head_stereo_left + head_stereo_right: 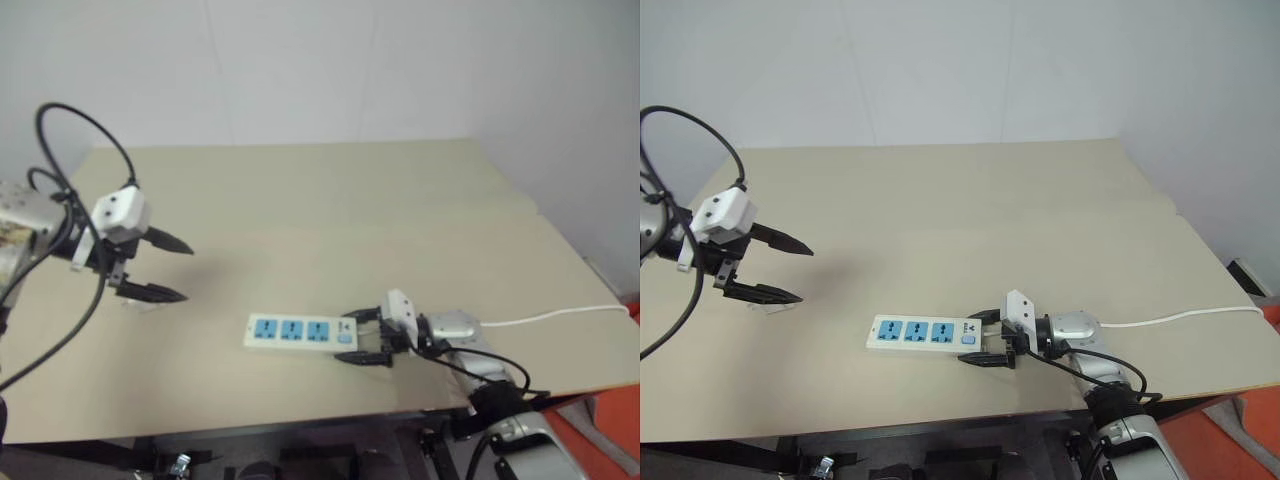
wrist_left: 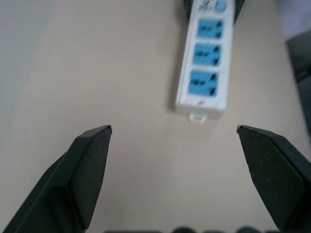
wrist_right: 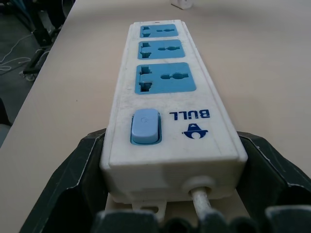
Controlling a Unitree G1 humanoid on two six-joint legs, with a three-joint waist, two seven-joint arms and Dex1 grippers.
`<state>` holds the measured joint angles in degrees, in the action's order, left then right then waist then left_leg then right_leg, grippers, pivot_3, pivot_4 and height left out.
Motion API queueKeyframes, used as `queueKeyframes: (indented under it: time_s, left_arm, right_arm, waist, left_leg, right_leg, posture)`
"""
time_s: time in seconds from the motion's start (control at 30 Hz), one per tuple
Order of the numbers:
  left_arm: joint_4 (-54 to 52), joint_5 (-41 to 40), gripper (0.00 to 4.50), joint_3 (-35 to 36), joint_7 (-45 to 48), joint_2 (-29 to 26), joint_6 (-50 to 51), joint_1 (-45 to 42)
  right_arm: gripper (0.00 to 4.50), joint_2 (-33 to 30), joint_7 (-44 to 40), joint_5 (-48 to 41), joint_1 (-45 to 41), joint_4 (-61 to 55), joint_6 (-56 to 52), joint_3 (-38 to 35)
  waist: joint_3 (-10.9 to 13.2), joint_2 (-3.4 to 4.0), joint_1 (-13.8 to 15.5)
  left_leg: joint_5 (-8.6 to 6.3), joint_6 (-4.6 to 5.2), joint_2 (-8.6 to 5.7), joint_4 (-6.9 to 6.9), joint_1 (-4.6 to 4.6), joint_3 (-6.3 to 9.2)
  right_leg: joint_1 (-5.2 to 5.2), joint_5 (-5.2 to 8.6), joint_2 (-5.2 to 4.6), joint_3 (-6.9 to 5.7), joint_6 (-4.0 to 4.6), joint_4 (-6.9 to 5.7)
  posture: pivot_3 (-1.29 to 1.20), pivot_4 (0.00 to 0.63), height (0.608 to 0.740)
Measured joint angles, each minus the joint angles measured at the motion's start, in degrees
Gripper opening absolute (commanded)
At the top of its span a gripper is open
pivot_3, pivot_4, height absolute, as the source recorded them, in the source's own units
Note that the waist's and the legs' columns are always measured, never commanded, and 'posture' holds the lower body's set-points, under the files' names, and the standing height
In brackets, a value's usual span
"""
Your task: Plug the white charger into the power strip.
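While gripped, power strip (image 1: 300,331) between right gripper (image 1: 368,338) fingers

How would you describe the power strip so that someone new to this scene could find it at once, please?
On the beige table, look near the front edge. The power strip lies flat there, its cable end between the right gripper's black fingers. It is the one long white bar with three blue sockets and a pale blue switch.
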<state>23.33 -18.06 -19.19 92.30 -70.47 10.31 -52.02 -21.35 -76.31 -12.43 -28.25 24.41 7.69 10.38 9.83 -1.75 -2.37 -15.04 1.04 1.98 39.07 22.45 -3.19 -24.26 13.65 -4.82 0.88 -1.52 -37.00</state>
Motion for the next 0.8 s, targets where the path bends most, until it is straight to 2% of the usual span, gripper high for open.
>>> queueKeyframes:
  time_s: [0.13,0.33,0.57,0.8]
  left_arm:
    - [9.58,13.72,4.5,-10.0,-0.03,1.68,1.58,-10.9]
    - [18.94,22.4,4.5,-23.15,0.02,2.66,-3.24,-17.65]
    - [31.46,33.85,4.5,-24.96,0.02,9.74,-10.1,-20.32]
    - [37.23,40.73,4.5,-23.33,-2.11,15.41,-12.78,-20.43]
  right_arm:
    - [3.43,0.79,0.29,0.0,0.0,0.39,0.0,0.16]
    - [3.43,0.88,0.61,-0.08,0.42,-0.3,-0.59,0.22]
    - [3.43,0.72,1.51,-0.26,1.45,-2.16,-2.18,0.12]
    - [3.43,0.67,2.06,-0.35,2.13,-3.73,-3.28,0.07]
  waist:
    - [0.02,-0.05,0.02]
    - [0.03,-0.06,-0.02]
    - [0.03,-0.08,0.28]
    - [0.04,-0.1,0.12]
  left_leg:
    - [0.0,0.0,0.03,0.08,0.04,0.0]
    - [0.0,0.0,0.15,0.1,0.1,0.0]
    - [0.0,0.0,0.17,0.16,0.13,-0.02]
    - [0.0,0.01,0.19,0.21,0.29,0.0]
  right_leg:
    - [-0.03,0.0,0.06,0.0,0.0,-0.02]
    - [-0.1,0.0,0.13,0.03,-0.01,-0.05]
    - [-0.1,0.0,0.13,0.01,-0.01,-0.07]
    - [-0.21,-0.01,0.13,-0.02,0.0,-0.11]
  posture:
    - [0.0,0.15,0.74]
    - [0.0,0.15,0.74]
    - [0.0,0.15,0.74]
    - [0.0,0.15,0.74]
